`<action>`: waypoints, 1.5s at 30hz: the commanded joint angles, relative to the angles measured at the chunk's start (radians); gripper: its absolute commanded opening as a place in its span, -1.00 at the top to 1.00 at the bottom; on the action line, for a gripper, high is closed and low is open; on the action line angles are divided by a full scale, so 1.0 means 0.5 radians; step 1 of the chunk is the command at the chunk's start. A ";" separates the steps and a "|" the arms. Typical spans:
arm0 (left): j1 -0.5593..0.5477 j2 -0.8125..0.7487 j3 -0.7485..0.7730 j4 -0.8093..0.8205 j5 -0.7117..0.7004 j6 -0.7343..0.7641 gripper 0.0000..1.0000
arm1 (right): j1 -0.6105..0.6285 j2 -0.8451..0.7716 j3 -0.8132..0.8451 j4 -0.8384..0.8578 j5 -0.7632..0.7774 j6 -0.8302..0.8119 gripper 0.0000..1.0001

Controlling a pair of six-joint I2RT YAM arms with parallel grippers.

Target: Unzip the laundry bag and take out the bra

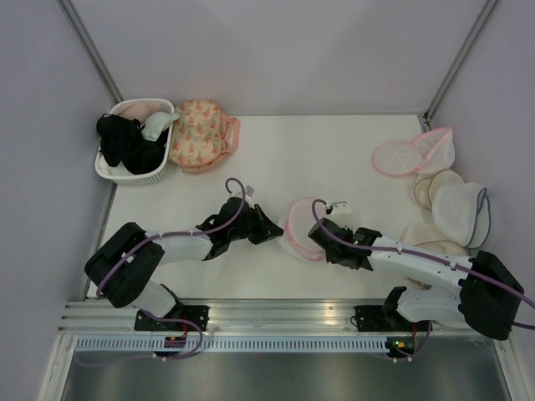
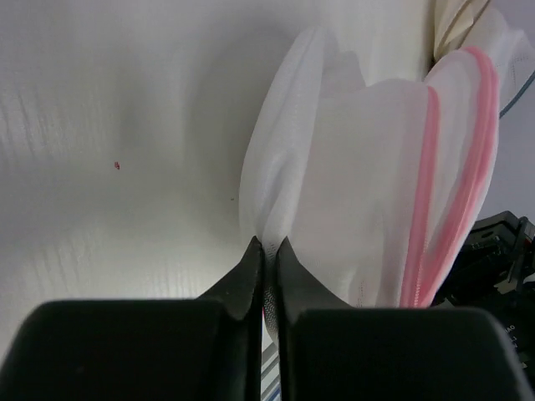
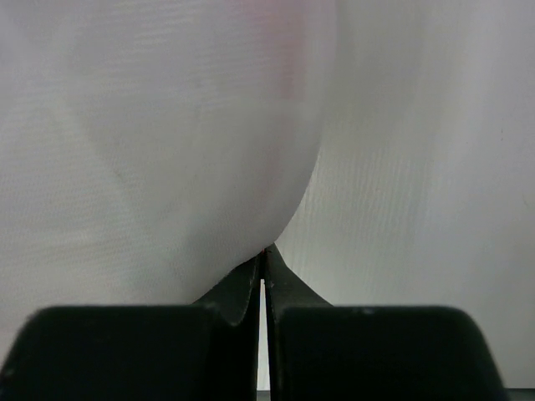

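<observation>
Now, one laundry bag (image 1: 297, 227), left fingers (image 2: 242, 288), right fingers (image 3: 238, 288) pinching it

2 grippers (image 1: 276, 232) (image 1: 313, 236), 2 pink-rimmed bags (image 1: 297, 241) (image 1: 414, 153), 1 basket (image 1: 138, 177)

A white basket (image 1: 134, 175) holds black clothes (image 1: 124, 144). A flowery bag (image 1: 199, 134) sits beside it. White bags (image 1: 458, 213) lie far right.
</observation>
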State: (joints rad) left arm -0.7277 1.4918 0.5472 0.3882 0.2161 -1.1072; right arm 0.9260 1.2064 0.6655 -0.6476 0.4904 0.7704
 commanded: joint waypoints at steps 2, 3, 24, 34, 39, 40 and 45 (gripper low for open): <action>0.001 0.017 0.041 0.239 0.154 -0.065 0.95 | -0.008 -0.007 -0.003 0.077 0.016 0.002 0.99; 0.001 0.005 0.016 0.239 0.145 -0.062 0.95 | -0.008 -0.011 0.007 0.044 0.074 0.042 0.99; 0.001 -0.336 -0.082 -0.052 0.010 0.097 0.95 | 0.004 -0.020 0.681 0.301 -0.432 -0.461 -0.96; 0.001 -0.596 -0.137 -0.236 -0.061 0.193 0.95 | -0.033 0.847 1.188 0.074 -0.137 -0.522 -0.96; 0.001 -0.661 -0.226 -0.236 -0.116 0.165 0.96 | -0.063 1.008 1.289 -0.146 -0.015 -0.464 -0.96; 0.001 -0.670 -0.238 -0.233 -0.125 0.150 0.96 | -0.063 0.990 1.295 -0.186 0.104 -0.418 -0.96; 0.001 -0.692 -0.275 -0.255 -0.168 0.137 0.95 | -0.063 0.769 1.246 -0.496 0.369 -0.298 -0.96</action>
State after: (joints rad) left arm -0.7288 1.1801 0.4137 0.2375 0.1749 -1.0496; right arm 0.9020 1.6886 1.2758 -0.7395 0.5259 0.5774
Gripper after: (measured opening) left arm 0.040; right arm 0.979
